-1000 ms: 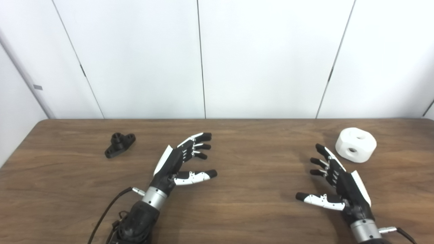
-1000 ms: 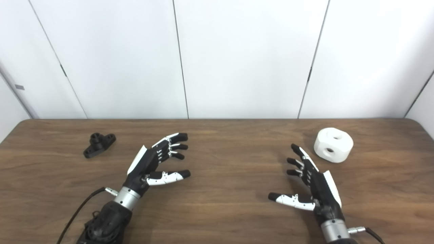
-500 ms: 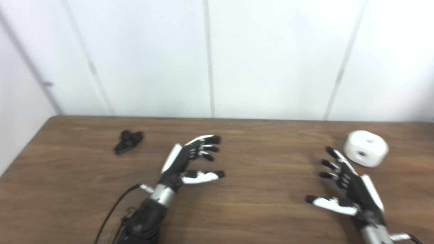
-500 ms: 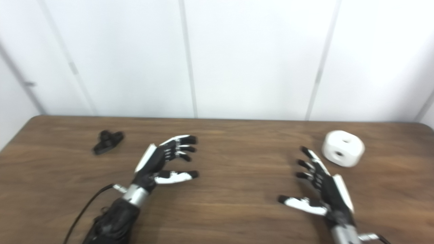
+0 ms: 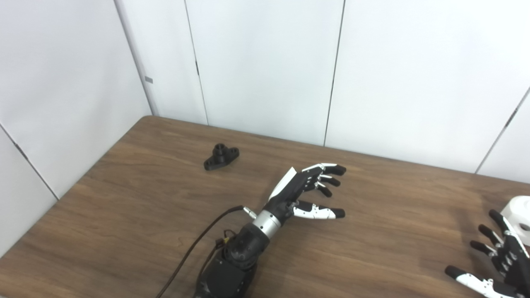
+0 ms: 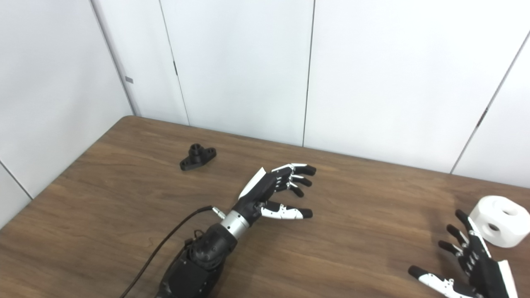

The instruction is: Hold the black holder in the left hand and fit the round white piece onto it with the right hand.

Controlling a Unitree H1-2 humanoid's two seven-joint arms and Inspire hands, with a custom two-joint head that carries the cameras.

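The small black holder [image 5: 221, 156] lies on the brown table [image 5: 136, 198] at the far left, well clear of both hands. My left hand [image 5: 304, 191] hovers near the table's middle, open, fingers spread and empty. The round white piece [image 6: 501, 221], with holes in its top and side, sits at the far right. Just in front of it, at the lower right corner, my right hand [image 6: 468, 263] is open and empty, its fingertips a short way from the white piece. In the left eye view the white piece [image 5: 518, 207] is cut by the frame edge.
White wall panels [image 5: 265, 66] stand behind the table and along its left side. The table's left edge [image 5: 74, 182] runs diagonally. A black cable [image 5: 194, 244] trails from my left wrist down to the bottom edge.
The whole picture has swung to the left and tilted, so the camera moved. Both hands stay open and keep much the same places relative to the holder and the white piece.
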